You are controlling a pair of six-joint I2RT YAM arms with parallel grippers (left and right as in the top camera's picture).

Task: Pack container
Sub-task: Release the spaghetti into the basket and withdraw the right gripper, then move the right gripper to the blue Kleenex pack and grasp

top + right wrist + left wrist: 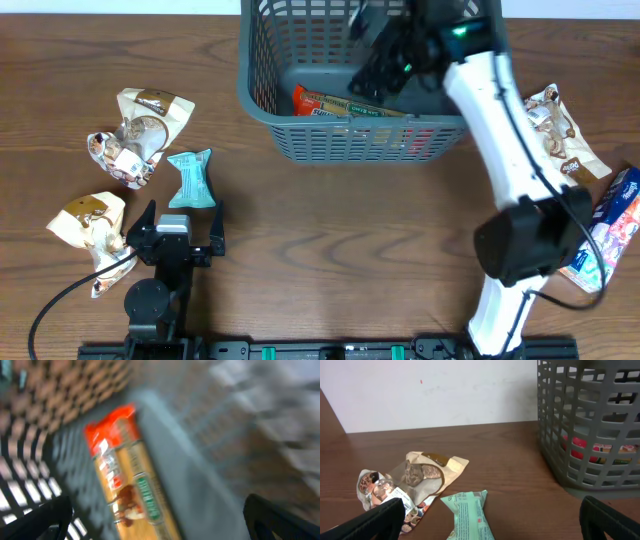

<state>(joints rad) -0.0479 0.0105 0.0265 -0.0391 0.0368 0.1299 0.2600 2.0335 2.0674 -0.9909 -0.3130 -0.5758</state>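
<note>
The grey-blue slotted basket (pixel 350 135) stands at the back centre of the table, and its lattice wall shows in the left wrist view (pixel 590 430). An orange and tan snack packet (pixel 345 104) lies inside it; the blurred right wrist view shows it (pixel 125 475) on the basket floor. My right gripper (pixel 385 55) hangs over the basket, open and empty (pixel 160 520). My left gripper (pixel 178 225) rests open near the front left, just in front of a mint-green packet (pixel 191 178), which lies between its fingers in the left wrist view (pixel 467 515).
Tan and clear snack bags (pixel 140 125) and another (pixel 90 225) lie at left. More packets lie at right: a tan one (pixel 560 130) and a blue one (pixel 610 225). A red item (pixel 577 447) shows through the basket's slots.
</note>
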